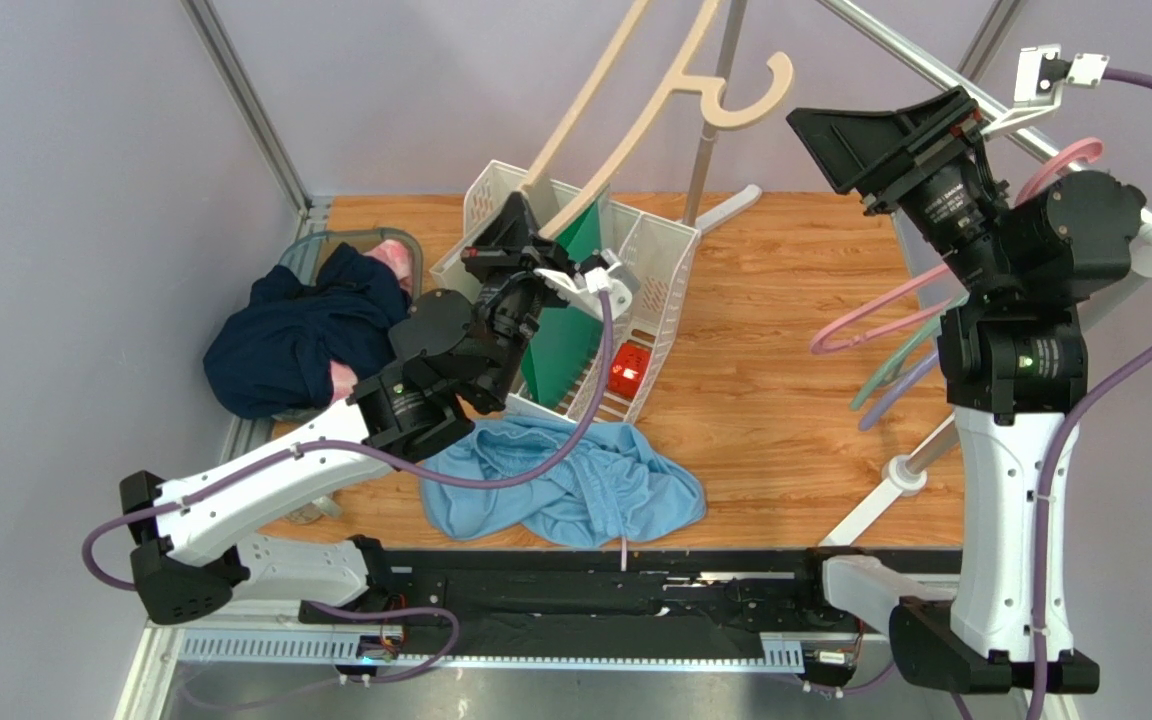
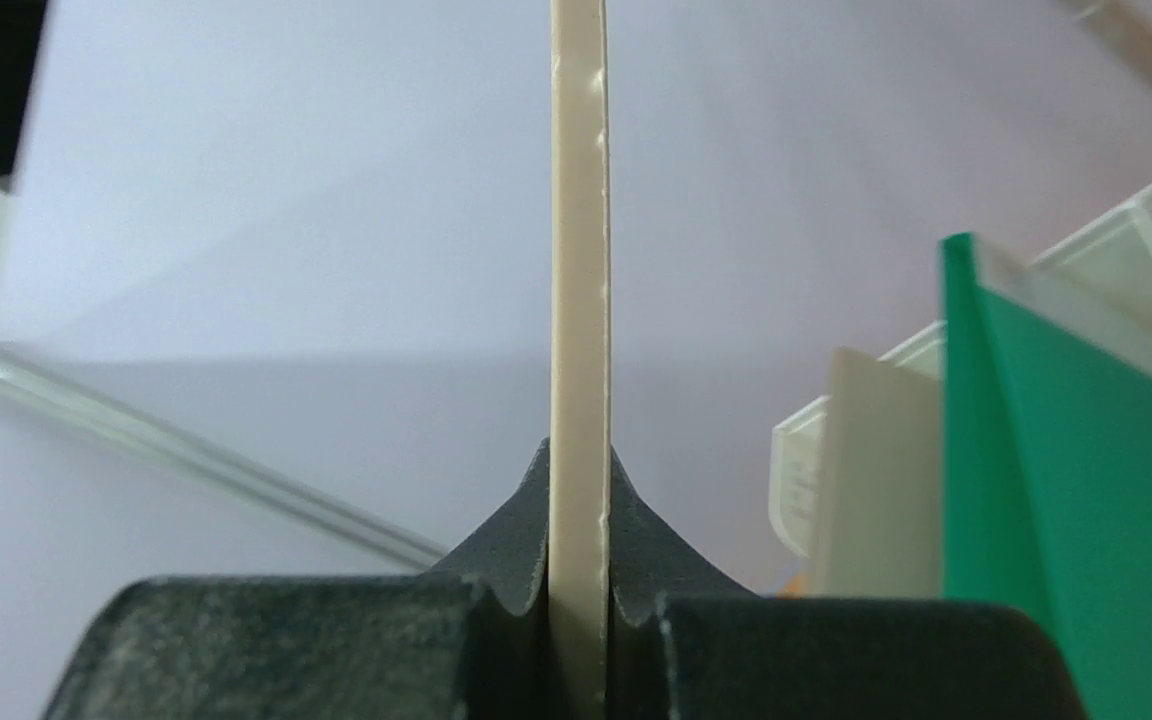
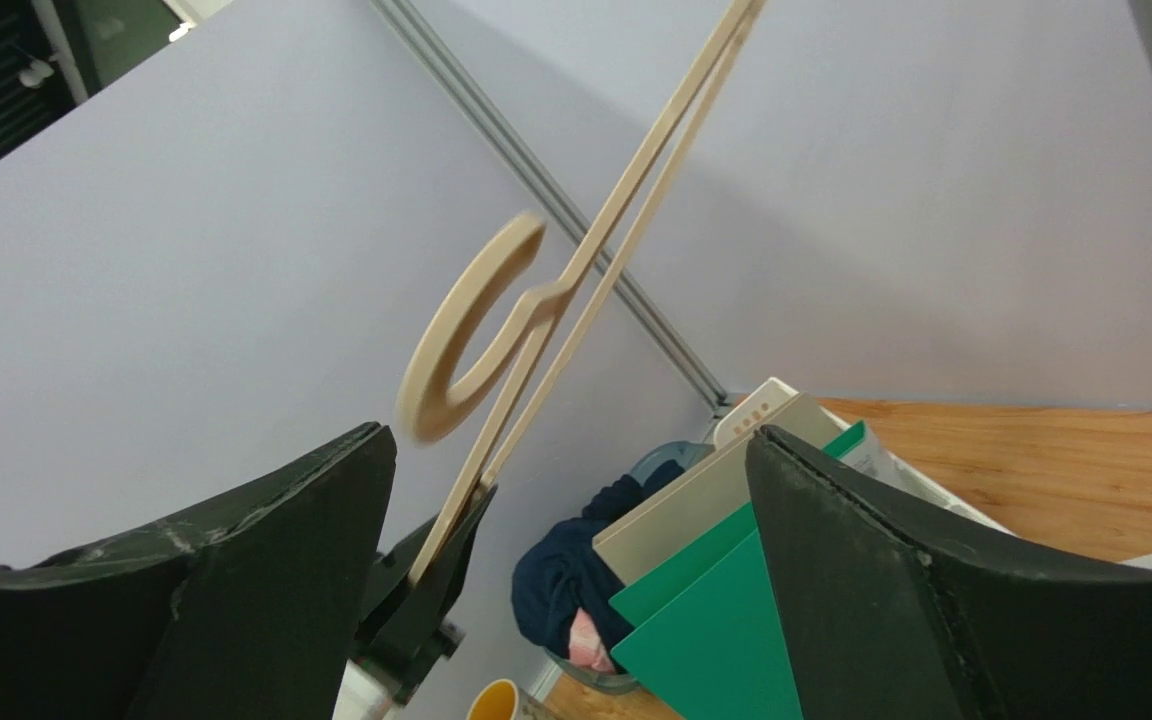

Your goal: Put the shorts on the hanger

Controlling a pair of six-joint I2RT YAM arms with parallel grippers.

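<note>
**Q:** What's the L tool doing?

**Op:** My left gripper is pinched tight on the hanger, with the beige edge sandwiched btwn the pads. I see the hanger rising out of the far-left end of the white file rack, tilted, hook up top against the grey wall.

**Q:** And the R?

**Op:** My right gripper is spread wide w/ nothing in it. It's raised to the right of the rack and faces the hook.

**Q:** Where are the shorts?

**Op:** The shorts lie crumpled on the table, just on the near side of the rack, by the table's front edge. They aren't on the hanger.

**Q:** Anything in the way?

**Op:** My L forearm slants across the near-left corner of the rack, and its purple cable drapes over the left part of the shorts. Inside the rack are a green board upright and a small red item at the near end. Left of the rack is a dark navy garment w/ a pink cloth at its far edge. Right of the rack, well apart, thin pink, green and purple hangers sit under my R arm.
</note>
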